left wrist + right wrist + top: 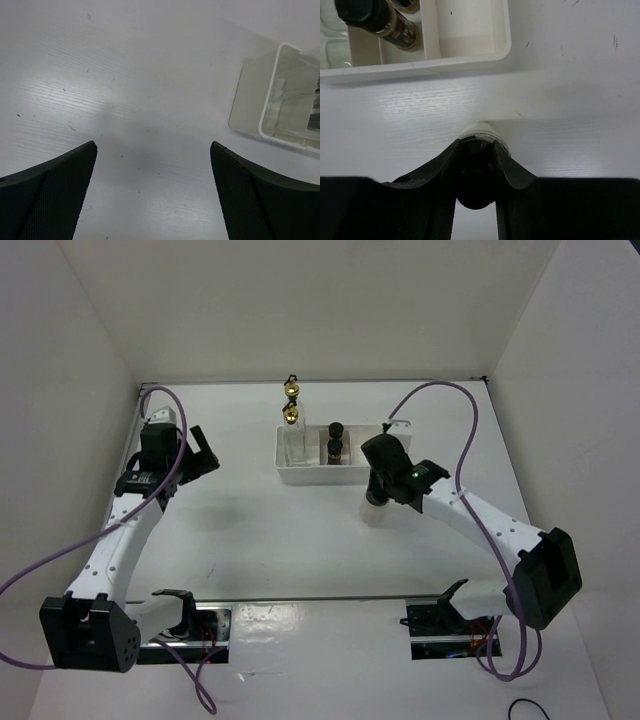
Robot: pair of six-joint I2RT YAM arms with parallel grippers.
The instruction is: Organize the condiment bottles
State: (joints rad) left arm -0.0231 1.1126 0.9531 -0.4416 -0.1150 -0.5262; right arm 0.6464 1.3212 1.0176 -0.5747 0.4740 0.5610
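R gripper [379, 497] is reaching down over the squat pale jar [374, 512]. The jar is being held above the table [290, 550] just in front of the right end of the white divided tray [300, 478] — outside it, not in any section. On the R wrist cam both fingers [507, 167] are pinching the jar's black cap [476, 187] from either side, w/ the pale shoulder poking out past the tips. The jar is looking upright.

L gripper [203, 458] is hanging over bare table well left of the tray, jaws spread wide w/ nothing between them. The L wrist cam is showing only tabletop between the two fingertips [80, 165], plus a corner of the tray at the right edge.

Further back, the tray is lying crosswise. The front dark jar [336, 450] and the rear dark jar [335, 428] are standing one behind the other in a narrow middle section, black caps up. Just left of them the two tall glass bottles are lining up front-to-back — the nearer gold top [291, 416] and the farther gold top [291, 388]. The nearer bottle is sitting in the tray's left section. The farther one's base is hidden behind it, so can't tell exactly where it's resting.
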